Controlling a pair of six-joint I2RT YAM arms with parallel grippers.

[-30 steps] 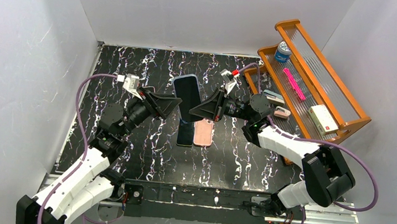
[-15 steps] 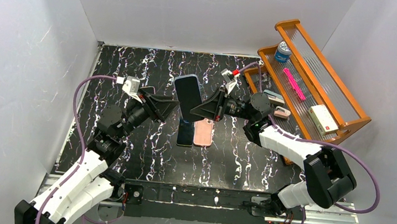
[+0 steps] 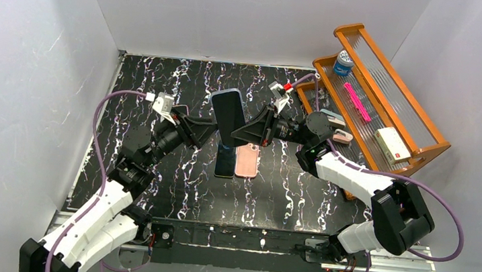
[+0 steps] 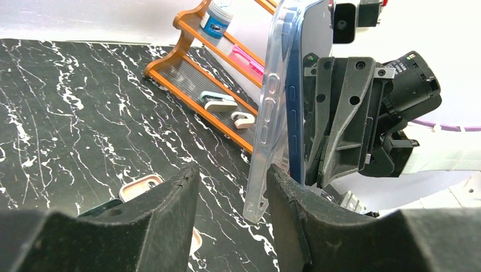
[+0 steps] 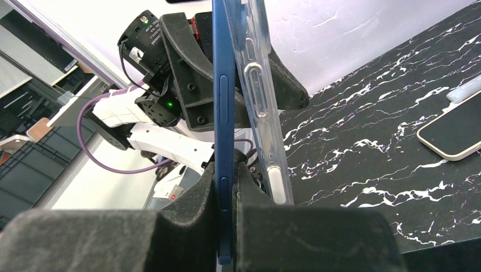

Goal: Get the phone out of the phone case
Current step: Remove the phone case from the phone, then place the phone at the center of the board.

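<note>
From above, the right gripper point(image 3: 242, 133) holds the phone point(image 3: 227, 113) upright in the air over the table point(image 3: 163, 80), with the left gripper point(image 3: 206, 130) just beside it on the opposite side. There are two arms, one held phone, and two more lying flat side by side below it, a dark phone point(image 3: 225, 161) and a pink phone point(image 3: 247, 161). One wooden rack point(image 3: 391, 98) stands to the right.

The left wrist view shows the left fingers point(image 4: 164, 218) spread, with the lower corner of the one clear case point(image 4: 271, 113) in the gap between them. It is not yet pinched.

In the right wrist view, the right fingers are clamped on the phone's blue edge. The case splays away from the phone at the near end and stays on at the far end. The task looks partly done: the case is loosened, and pulling it fully off is left.
</note>
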